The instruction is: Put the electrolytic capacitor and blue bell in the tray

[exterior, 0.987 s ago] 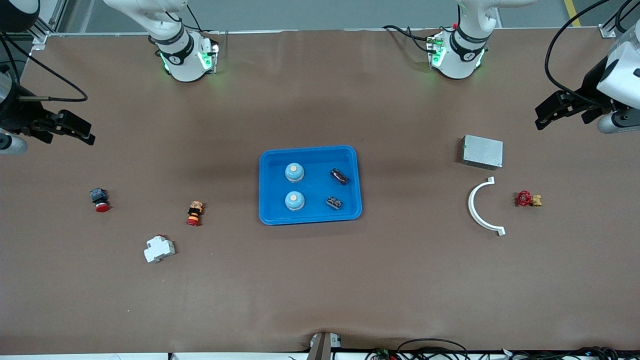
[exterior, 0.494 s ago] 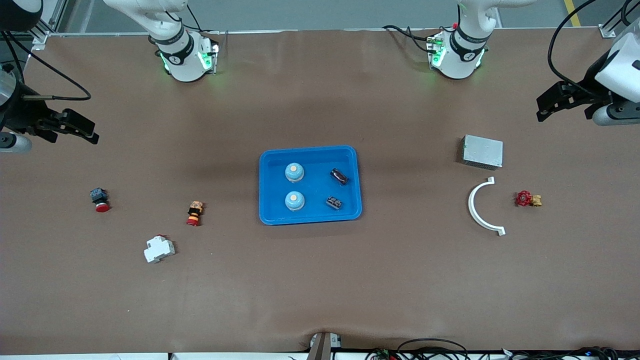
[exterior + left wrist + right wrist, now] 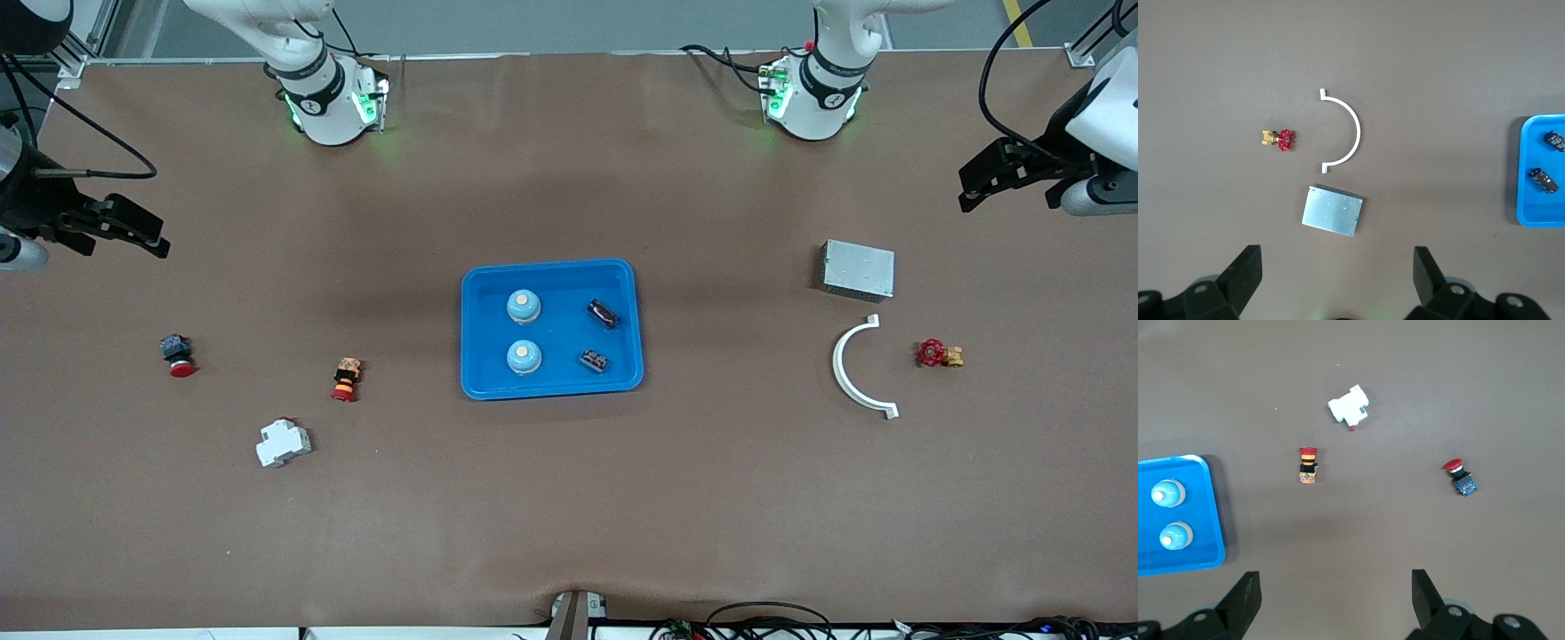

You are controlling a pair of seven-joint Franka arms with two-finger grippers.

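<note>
The tray (image 3: 551, 387) is bright blue, on a plain brown surface (image 3: 569, 498). Two pale blue bells (image 3: 524, 307) and two black capacitors (image 3: 603, 313) lie inside.

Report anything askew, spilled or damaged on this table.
Nothing stands out. Two blue bells sit upright in the tray beside two capacitors lying on their sides. Nothing is spilled or visibly broken.

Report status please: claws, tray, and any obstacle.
Left claw open, empty, over the left arm's table end; right claw open, empty, over the other end. Blue tray holds two blue bells and two capacitors. No obstacle.
</note>
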